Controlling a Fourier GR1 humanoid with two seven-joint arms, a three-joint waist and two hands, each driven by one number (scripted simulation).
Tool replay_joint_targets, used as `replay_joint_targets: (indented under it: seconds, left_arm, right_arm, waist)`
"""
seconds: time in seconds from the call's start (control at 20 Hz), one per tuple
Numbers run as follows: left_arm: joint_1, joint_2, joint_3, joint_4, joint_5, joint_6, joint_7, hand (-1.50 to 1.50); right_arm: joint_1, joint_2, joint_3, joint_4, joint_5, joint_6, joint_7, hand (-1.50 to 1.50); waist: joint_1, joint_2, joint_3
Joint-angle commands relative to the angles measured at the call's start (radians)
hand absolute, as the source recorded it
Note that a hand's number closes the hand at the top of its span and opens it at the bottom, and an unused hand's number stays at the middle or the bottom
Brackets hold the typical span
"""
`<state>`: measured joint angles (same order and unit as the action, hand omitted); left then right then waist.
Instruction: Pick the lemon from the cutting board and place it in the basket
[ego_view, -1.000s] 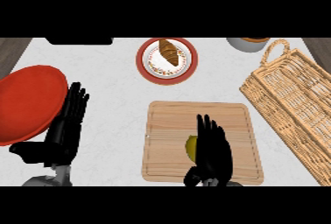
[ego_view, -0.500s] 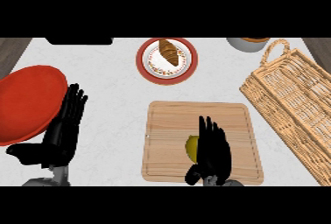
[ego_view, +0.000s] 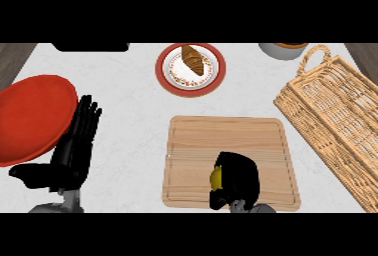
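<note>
A yellow lemon (ego_view: 215, 176) lies on the wooden cutting board (ego_view: 229, 135), near its front edge. My right hand (ego_view: 238, 177) covers most of it, fingers curled down round the fruit so only a yellow sliver shows on the left. The wicker basket (ego_view: 336, 115) stands to the right of the board, apart from the hand. At the left, my left hand (ego_view: 74, 150) rests open with fingers pointing up, beside the red plate.
A large red plate (ego_view: 29, 117) lies at the left edge. A small red-rimmed plate (ego_view: 166, 67) with a croissant (ego_view: 194, 58) sits at the back centre. A grey bowl (ego_view: 282, 49) stands at the back right, behind the basket.
My right hand's fingers, straight over the lemon before, have curled down round it. The left hand has not moved.
</note>
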<state>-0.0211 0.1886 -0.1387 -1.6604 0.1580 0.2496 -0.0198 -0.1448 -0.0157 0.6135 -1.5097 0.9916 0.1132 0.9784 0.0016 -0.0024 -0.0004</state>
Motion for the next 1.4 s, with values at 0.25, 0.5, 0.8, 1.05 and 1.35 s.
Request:
replay_joint_targets:
  seconds: [0.25,0.5,0.8,1.05,1.35]
  left_arm:
    - [0.018,-0.020,0.038,-0.019,-0.030,-0.027,0.006,0.00]
    - [-0.023,-0.025,0.025,0.013,-0.022,-0.051,0.000,0.00]
    - [-0.028,-0.034,0.003,-0.013,-0.029,-0.049,0.014,0.00]
    - [-0.035,-0.035,-0.002,-0.009,-0.025,-0.060,0.020,0.00]
    - [0.000,-0.032,-0.009,0.006,-0.046,-0.055,0.004,0.00]
  right_arm:
    - [-0.080,0.015,-0.006,0.027,0.062,0.082,-0.006,1.50]
    - [-0.231,0.015,-0.239,0.275,0.037,-0.130,0.070,1.50]
    - [-0.404,0.005,-0.439,0.446,0.124,-0.234,0.239,1.50]
    - [-0.533,0.015,-0.504,0.542,0.209,-0.443,0.237,1.50]
    - [-0.699,0.015,-0.525,0.538,0.320,-0.617,0.271,1.50]
  waist:
    - [0.002,0.002,0.000]
    - [0.027,0.019,0.002]
    - [0.073,0.033,0.002]
    - [0.081,0.029,0.002]
    - [0.074,0.016,0.000]
